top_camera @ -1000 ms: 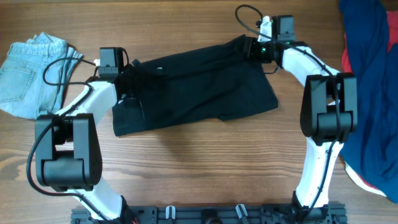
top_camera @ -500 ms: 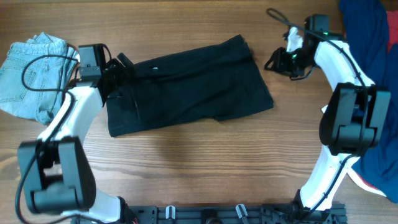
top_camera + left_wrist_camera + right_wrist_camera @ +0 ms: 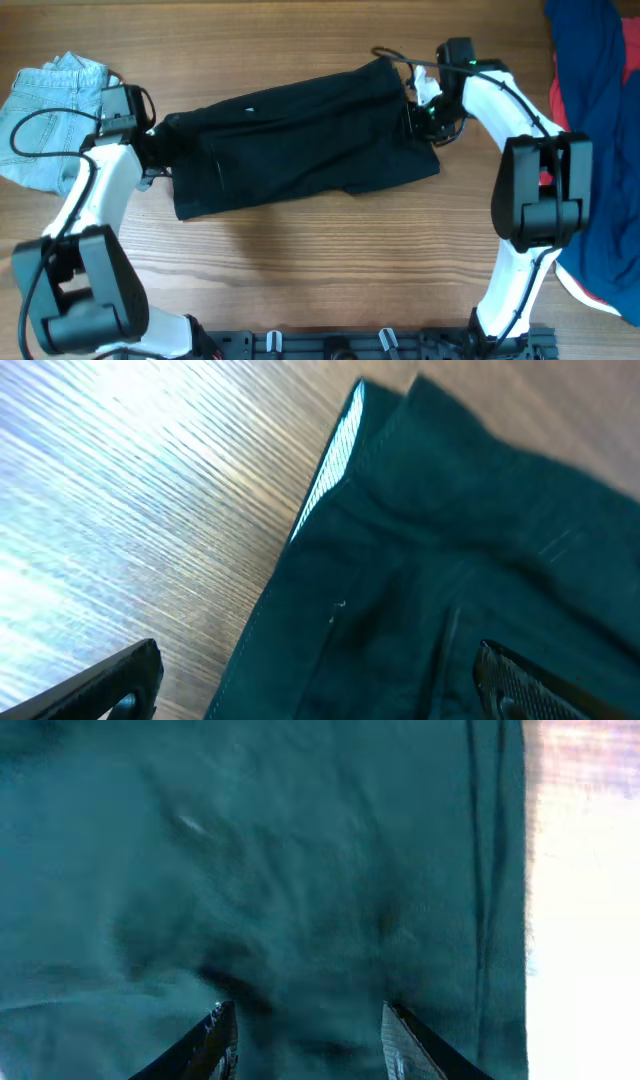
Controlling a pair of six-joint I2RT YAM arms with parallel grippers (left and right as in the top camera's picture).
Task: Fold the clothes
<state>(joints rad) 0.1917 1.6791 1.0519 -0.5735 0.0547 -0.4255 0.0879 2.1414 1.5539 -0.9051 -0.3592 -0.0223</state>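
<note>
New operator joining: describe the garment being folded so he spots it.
On the wooden table, look at the middle. The black garment lies spread there; its neighbours are light-blue denim at left and navy and red clothes at right.

Table [image 3: 320, 270]: light-brown wood with the grain running side to side; it fills the overhead view, with bare boards at 6 o'clock.
Denim piece [image 3: 45, 120]: light blue and crumpled, lying at 10 o'clock near the table's left edge.
Navy-blue garment [image 3: 600, 130]: at 3 o'clock, running down from the top edge and cut off by the right edge.
Red garment [image 3: 598, 296]: beneath the navy one, with a curved edge showing at 4 o'clock and a sliver at 2 o'clock.
</note>
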